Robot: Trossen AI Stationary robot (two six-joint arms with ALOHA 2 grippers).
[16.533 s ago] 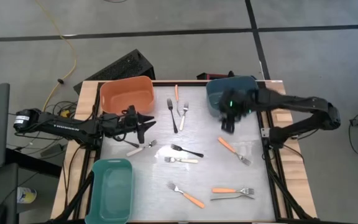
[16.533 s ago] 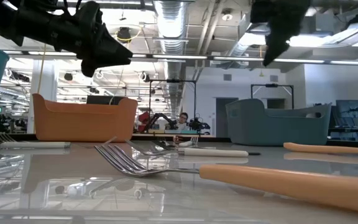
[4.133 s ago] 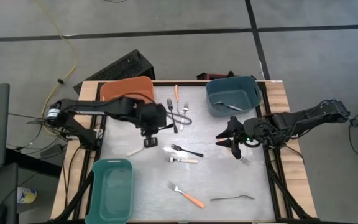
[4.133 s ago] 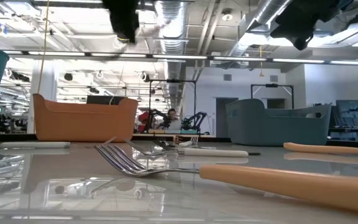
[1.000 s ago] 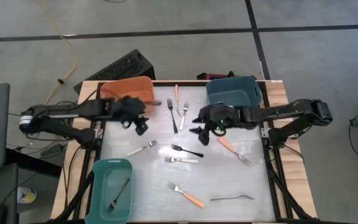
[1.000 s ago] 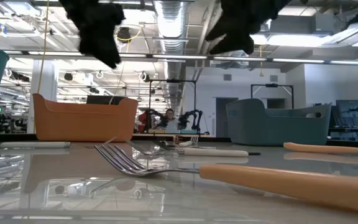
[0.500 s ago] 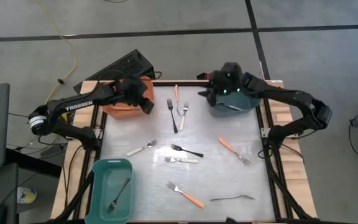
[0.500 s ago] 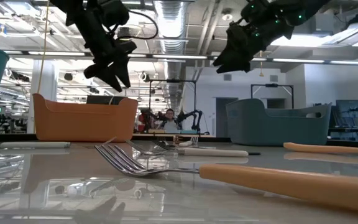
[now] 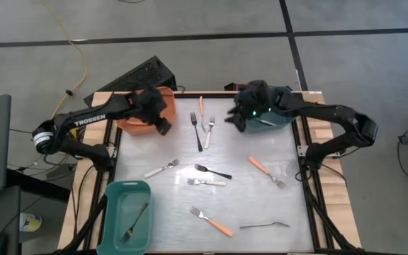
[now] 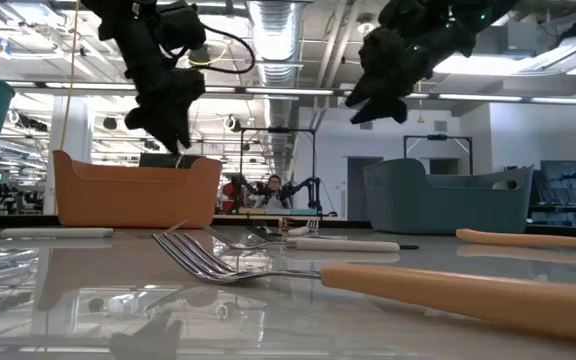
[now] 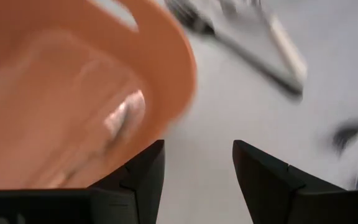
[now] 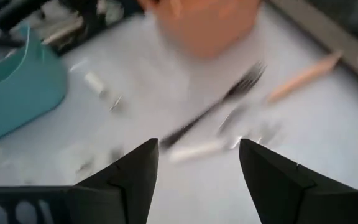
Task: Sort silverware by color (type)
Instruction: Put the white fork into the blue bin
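Twelve forks in all: four orange-handled forks (image 9: 268, 171), three black forks (image 9: 213, 171), three white-handled forks (image 9: 206, 182) and two plain grey forks (image 9: 264, 225). Three bins stand on the worktop (image 9: 261, 202): one orange bin (image 9: 132, 125), one teal bin (image 9: 109, 212), one dark blue bin (image 9: 285, 119).

Orange-handled forks (image 9: 266, 171), black fork (image 9: 197, 131), white-handled forks (image 9: 207, 182) scattered flat on the tabletop, one fork (image 9: 134, 221) in the teal bin.

My left pincer (image 9: 163, 126) is above the orange plastic bin (image 9: 134, 122) at the bench's (image 9: 261, 205) far left; my right pincer (image 9: 234, 122) is beside the dark blue bin (image 9: 278, 120) far right.
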